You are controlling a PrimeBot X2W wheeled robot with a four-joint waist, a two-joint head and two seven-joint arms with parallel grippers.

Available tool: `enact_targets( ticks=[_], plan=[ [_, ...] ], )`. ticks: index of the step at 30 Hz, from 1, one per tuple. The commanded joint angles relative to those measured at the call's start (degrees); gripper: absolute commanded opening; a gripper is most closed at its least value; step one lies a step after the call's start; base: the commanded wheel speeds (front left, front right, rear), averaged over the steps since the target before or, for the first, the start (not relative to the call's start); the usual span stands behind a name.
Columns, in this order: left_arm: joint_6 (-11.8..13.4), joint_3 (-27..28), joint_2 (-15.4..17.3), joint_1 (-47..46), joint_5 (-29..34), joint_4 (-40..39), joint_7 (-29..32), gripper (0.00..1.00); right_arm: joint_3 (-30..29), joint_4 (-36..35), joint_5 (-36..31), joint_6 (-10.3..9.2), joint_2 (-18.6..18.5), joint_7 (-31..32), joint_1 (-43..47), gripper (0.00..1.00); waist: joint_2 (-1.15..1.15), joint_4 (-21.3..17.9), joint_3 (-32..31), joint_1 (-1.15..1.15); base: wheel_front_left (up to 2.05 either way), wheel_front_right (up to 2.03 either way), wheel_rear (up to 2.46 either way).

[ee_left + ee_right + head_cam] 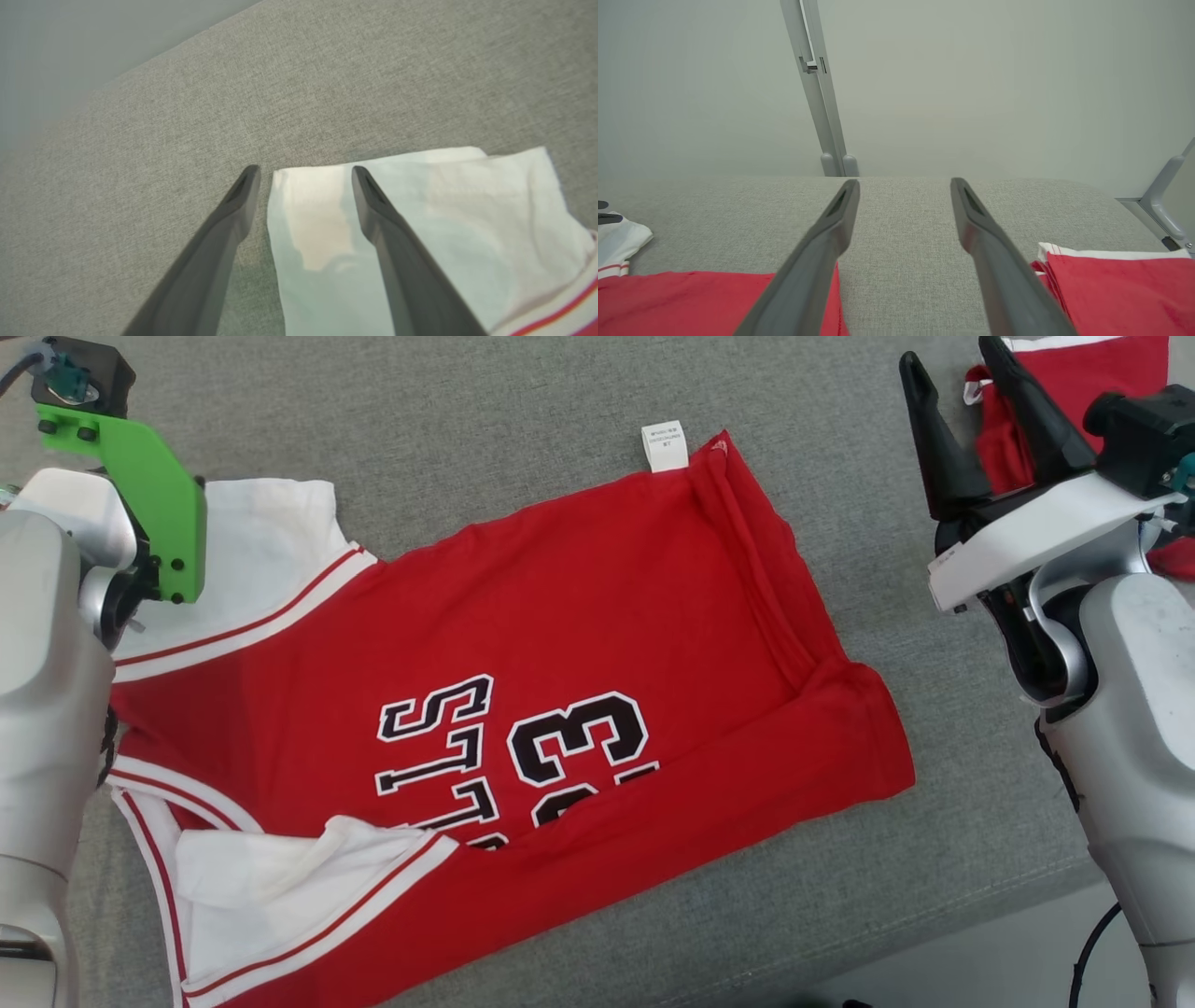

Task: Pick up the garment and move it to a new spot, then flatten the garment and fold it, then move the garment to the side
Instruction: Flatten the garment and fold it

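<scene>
Across the bench's [523, 392] middle lies the jersey [560, 644], partly flattened. The left gripper [304, 169] hovers over its white sleeve and the right gripper [904, 182] past its hem, both jaws apart, likely ready to fold.

- Red jersey [523, 644]: black-and-white "3", 2nd digit part-hidden by a fold; letters "LLS" beside it, all sideways.
- White tag [665, 445] on jersey hem: tiny print, unreadable.

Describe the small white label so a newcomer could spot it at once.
A red jersey numbered 33 lies on the grey cushion. At its far edge, beside the rolled hem, a white label pokes onto the grey. Unlike the white sleeves, it is tiny and printed.
</scene>
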Motion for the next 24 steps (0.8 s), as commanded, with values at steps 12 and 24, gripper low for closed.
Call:
enact_targets(
  ticks=[12, 24],
  plan=[
    [0.1, -2.2, 1.6, -3.2, -0.3, 5.1, -0.6, 1.0, 2.2, 2.0, 1.7, -0.01, -1.0, -1.6, -1.1, 1.0, 0.0, -0.3, 1.4, -0.01, 0.0, 0.0, 0.0],
    [0.2, -2.9, 0.2, -3.6, -2.5, 8.6, 2.1, 0.0, 2.8, 3.2, 2.4, -0.01, -2.1, -2.0, -1.4, 1.0, 0.0, 0.0, 1.4, -0.01, 0.0, 0.0, 0.0]
  ],
)
